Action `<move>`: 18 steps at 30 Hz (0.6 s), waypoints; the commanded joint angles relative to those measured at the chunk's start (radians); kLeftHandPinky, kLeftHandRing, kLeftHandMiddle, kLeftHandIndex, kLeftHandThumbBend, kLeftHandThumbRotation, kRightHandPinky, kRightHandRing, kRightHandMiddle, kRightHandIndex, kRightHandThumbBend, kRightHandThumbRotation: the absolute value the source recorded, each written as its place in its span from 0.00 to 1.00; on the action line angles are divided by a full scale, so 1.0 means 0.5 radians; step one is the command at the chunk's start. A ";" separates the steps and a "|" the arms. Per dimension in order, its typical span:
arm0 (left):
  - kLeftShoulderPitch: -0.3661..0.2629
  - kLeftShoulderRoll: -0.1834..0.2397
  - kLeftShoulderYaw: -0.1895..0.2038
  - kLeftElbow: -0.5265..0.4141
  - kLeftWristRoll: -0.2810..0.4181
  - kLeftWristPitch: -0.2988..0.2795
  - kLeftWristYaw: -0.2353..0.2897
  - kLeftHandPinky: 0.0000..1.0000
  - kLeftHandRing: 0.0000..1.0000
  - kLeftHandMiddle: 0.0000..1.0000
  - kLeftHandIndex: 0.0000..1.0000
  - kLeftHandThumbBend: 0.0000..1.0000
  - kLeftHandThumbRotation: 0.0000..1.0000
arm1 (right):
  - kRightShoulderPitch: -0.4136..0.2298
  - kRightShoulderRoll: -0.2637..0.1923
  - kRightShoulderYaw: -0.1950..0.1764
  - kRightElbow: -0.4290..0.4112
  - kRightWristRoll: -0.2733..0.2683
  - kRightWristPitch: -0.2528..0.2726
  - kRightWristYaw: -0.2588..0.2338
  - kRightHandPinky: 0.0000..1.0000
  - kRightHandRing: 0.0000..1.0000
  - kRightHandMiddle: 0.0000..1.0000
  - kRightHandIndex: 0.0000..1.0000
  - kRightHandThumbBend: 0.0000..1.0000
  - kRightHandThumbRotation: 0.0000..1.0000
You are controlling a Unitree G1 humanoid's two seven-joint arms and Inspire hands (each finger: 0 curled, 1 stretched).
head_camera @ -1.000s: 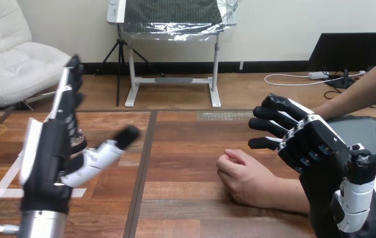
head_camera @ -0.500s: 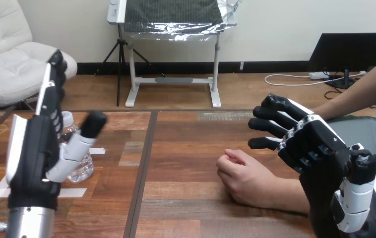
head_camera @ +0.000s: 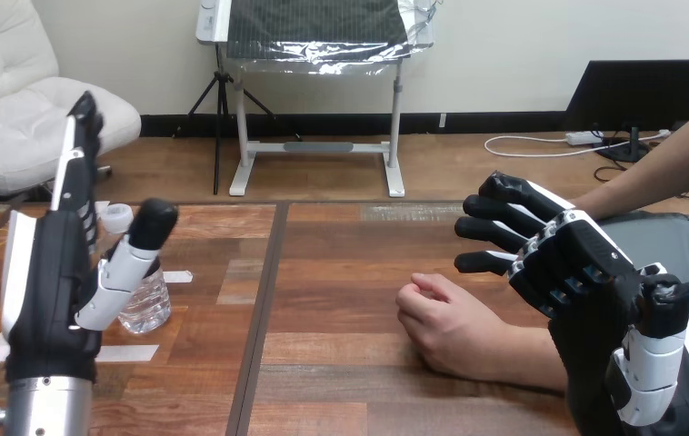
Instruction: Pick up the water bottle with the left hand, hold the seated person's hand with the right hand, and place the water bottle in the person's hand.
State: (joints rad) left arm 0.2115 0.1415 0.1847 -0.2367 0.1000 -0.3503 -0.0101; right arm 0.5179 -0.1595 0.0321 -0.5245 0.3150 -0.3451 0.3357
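Bottle first: your water bottle (head_camera: 144,300) stands upright on the desk (head_camera: 350,272), over at the left side, with its white cap (head_camera: 118,216) on top. Your left hand (head_camera: 45,282) is right by it, on the side nearer you. Its fingers (head_camera: 77,173) point forward and slightly up and its thumb (head_camera: 132,254) sticks out, so the hand is wide and holds nothing. The thumb crosses in front of the bottle. You cannot tell if it touches the bottle. I think the hand is held wide like this so the bottle can fit between thumb and fingers before you close on it. The pick-up is not yet done.

Your right hand (head_camera: 577,268) is up off the desk at the right side. Its fingers are loosely bent and it holds nothing. It hangs just beside and above the person's hand (head_camera: 450,331), and the two are apart. The person's hand rests on the desk in a loose fist. It looks put there so you can take hold of it. I think it would need to turn open before a bottle can go in it.

Now count. One water bottle. Two robot hands, one at each side. One person's hand on the desk. A second arm of the person (head_camera: 677,159) reaches in behind your right hand, and its hand is hidden.
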 commanded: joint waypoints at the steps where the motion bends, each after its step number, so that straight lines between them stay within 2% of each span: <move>1: -0.133 0.040 0.044 0.010 0.055 0.043 0.061 1.00 1.00 1.00 1.00 1.00 0.81 | -0.098 0.006 -0.007 -0.029 -0.001 -0.021 0.000 0.68 0.78 0.80 0.80 0.82 1.00; 7: -0.156 0.062 0.076 0.035 0.122 0.075 0.117 1.00 1.00 1.00 1.00 1.00 0.75 | -0.098 0.001 -0.012 -0.027 0.008 -0.018 0.005 0.68 0.78 0.80 0.80 0.82 1.00; 18: -0.199 0.100 0.114 0.066 0.202 0.213 0.180 1.00 1.00 1.00 1.00 1.00 0.60 | -0.091 -0.002 -0.018 -0.044 0.008 -0.003 -0.004 0.67 0.78 0.80 0.80 0.83 1.00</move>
State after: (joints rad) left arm 0.1832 0.1623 0.2319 -0.2175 0.1727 -0.2655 0.0625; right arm 0.5179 -0.1597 0.0313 -0.5244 0.3156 -0.3450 0.3358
